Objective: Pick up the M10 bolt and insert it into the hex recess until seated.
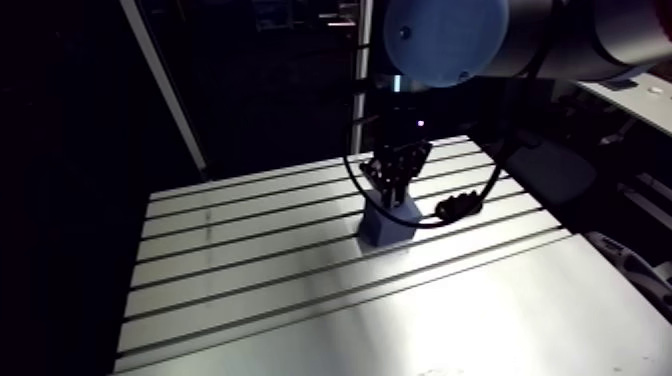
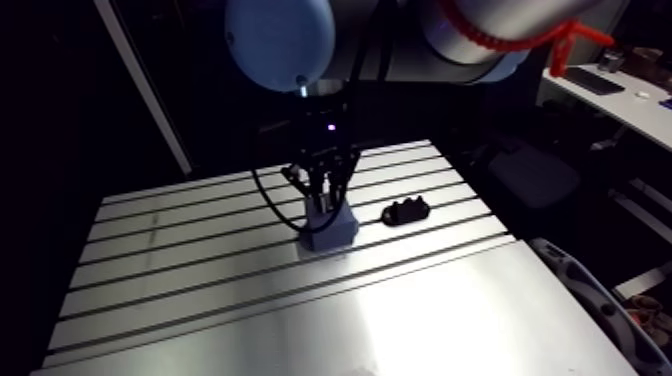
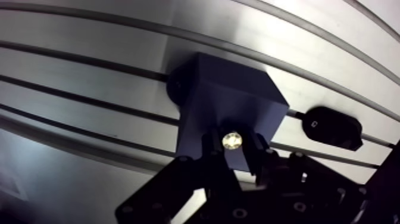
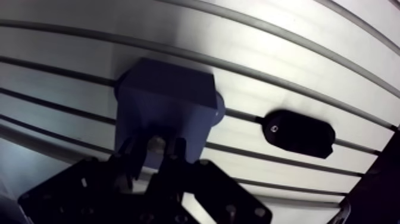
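Observation:
A blue block with the hex recess stands on the slotted table. In the wrist view my gripper hangs right over the block's near side, and its two fingers are pressed on a shiny bolt whose bright round end shows between them. The bolt is over the block's top face; the recess itself is hidden under it. From the arm view, the gripper reaches down onto the block.
A flat black part with a small hole lies on the table beside the block, across one slot. It also shows in the arm view as a black part. Slots run across the table top.

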Tool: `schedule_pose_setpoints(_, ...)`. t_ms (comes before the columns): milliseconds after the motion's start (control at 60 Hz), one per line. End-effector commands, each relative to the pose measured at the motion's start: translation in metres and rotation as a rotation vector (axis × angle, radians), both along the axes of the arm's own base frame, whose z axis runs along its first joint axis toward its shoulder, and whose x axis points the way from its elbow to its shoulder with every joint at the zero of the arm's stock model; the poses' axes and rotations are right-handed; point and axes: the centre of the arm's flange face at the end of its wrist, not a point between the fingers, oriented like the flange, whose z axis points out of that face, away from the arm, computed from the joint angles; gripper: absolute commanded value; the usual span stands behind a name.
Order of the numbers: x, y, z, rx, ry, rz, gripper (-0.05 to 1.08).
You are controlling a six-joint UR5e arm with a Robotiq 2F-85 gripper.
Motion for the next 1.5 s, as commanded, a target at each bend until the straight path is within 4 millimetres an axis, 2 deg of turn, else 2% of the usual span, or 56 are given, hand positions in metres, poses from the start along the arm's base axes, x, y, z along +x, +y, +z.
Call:
schedule_pose_setpoints(17, -0.0005, 0.0007, 0.0004, 0.001, 0.001, 0.003, 0.66)
schedule_pose_setpoints(1500, -0.0017, 0.0006, 0.0015, -0.005, -0.005, 0.049, 0.73)
